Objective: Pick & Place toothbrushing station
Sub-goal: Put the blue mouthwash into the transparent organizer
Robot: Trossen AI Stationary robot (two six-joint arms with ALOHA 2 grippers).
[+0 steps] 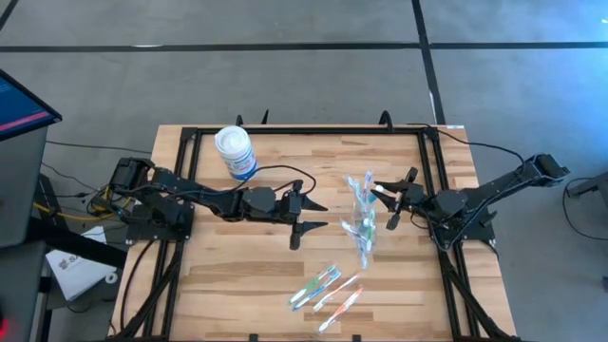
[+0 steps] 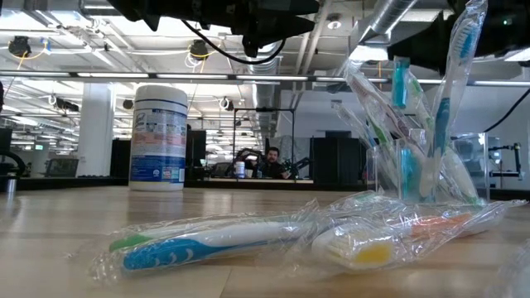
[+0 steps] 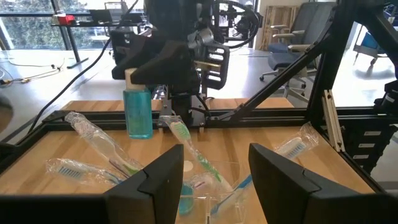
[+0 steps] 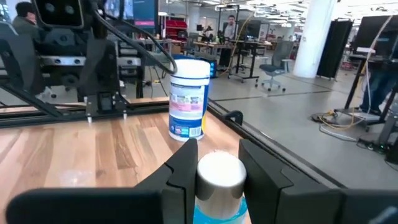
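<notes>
My right gripper [image 1: 383, 196] clamps a teal tube [image 4: 217, 186] just beside the clear cup [image 1: 360, 218] of toothbrushes near the table's right rail [image 1: 432, 180]; my left gripper [image 1: 309, 215] is partly open, mid-table.

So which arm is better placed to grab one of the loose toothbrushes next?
Left, probably. The left claw is open and empty near the cup; the right claw is shut on a teal tube, so it cannot take loose toothbrushes yet.
</notes>
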